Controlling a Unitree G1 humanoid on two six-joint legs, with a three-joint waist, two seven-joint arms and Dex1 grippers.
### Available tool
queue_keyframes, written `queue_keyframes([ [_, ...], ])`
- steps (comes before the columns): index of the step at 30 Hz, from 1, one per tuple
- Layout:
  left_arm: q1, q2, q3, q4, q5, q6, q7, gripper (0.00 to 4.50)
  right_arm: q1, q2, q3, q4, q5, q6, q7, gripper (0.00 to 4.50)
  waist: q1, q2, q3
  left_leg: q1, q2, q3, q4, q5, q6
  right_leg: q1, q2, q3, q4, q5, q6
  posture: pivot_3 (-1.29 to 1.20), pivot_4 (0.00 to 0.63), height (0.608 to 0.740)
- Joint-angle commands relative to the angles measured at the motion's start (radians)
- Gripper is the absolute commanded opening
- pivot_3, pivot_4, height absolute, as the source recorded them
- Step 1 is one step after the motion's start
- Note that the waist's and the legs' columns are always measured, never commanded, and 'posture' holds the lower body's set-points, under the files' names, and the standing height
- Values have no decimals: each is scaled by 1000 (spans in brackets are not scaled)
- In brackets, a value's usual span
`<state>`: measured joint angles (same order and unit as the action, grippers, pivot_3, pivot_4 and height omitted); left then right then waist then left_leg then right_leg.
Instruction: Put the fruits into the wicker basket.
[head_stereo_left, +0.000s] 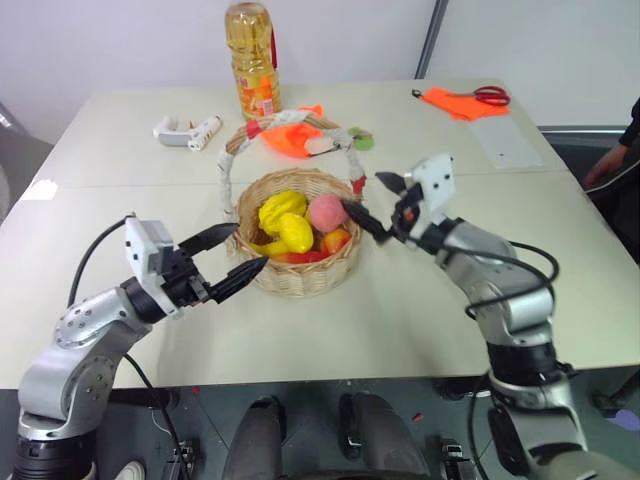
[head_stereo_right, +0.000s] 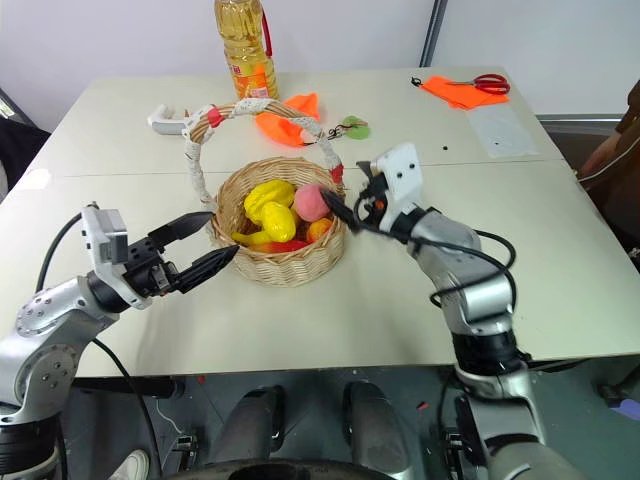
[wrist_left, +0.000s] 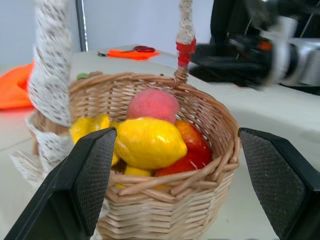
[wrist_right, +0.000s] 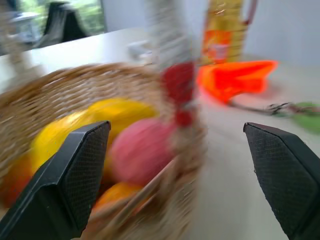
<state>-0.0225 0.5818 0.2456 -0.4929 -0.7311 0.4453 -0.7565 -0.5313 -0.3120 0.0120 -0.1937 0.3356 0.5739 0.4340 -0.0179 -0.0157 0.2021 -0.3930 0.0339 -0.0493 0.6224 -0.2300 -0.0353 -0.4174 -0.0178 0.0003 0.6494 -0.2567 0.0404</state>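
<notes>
With the peach lying in the wicker basket, my right gripper gapes empty at its rim, so I'd judge closing on it remains.

I think this is a work room or lab. I see a big pale table against a plain white wall, with scissors, a big bottle of oil and orange cloth on it.

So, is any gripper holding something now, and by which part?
Nothing is held. The left gripper and the right gripper are both open and empty beside the wicker basket; the fruits lie inside.
</notes>
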Motion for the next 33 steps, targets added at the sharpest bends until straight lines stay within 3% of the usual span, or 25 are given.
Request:
queue_keyframes([
  [1,-10,-4,7,-34,-10,-15,10,4170,-20,15,-22,4,10,-32,-1,3054,5,0,0,0,0,0,0,0,0,0,0,0,0,1,-1,0,150,740],
  [7,7,-10,2,-54,-9,-17,20,4170,-12,-2,-68,-47,46,-40,16,49,4,0,0,-2,0,0,-1,0,0,-2,-1,0,0,2,3,0,150,740],
  [11,1,-17,-9,-50,-4,-20,24,4170,-1,-35,-169,-38,31,-103,-25,49,5,0,0,-2,0,0,-1,0,0,-2,0,0,0,0,0,0,150,740],
  [17,-44,-34,-51,-22,11,-26,15,4170,4,-160,-313,131,-106,-232,-169,49,6,0,0,-3,-1,1,-1,0,0,-2,-1,0,0,0,-1,0,150,740],
  [24,-92,-57,-89,-1,24,-27,10,4170,17,-219,-382,242,-155,-253,-250,49,-5,0,0,1,0,7,-3,0,1,-4,2,9,1,2,2,0,150,740],
  [25,-94,-57,-89,1,24,-26,9,4170,21,-220,-390,239,-145,-248,-246,1014,-5,0,0,3,0,9,-5,0,1,-4,2,12,2,2,3,0,150,740],
  [27,-96,-57,-88,5,26,-26,7,4170,32,-224,-399,219,-132,-241,-238,1798,-5,0,0,4,1,13,-6,0,1,-5,3,14,3,2,3,0,150,740],
  [31,-87,-52,-82,18,34,-16,19,4170,101,-239,-433,134,-78,-226,-182,3823,0,0,0,3,1,15,-6,0,1,-6,3,17,3,2,3,0,150,740],
  [33,-83,-48,-75,32,48,-5,42,4170,163,-257,-456,91,-40,-234,-124,3823,2,0,0,3,1,16,-6,0,1,-6,3,17,2,2,3,0,150,740],
])
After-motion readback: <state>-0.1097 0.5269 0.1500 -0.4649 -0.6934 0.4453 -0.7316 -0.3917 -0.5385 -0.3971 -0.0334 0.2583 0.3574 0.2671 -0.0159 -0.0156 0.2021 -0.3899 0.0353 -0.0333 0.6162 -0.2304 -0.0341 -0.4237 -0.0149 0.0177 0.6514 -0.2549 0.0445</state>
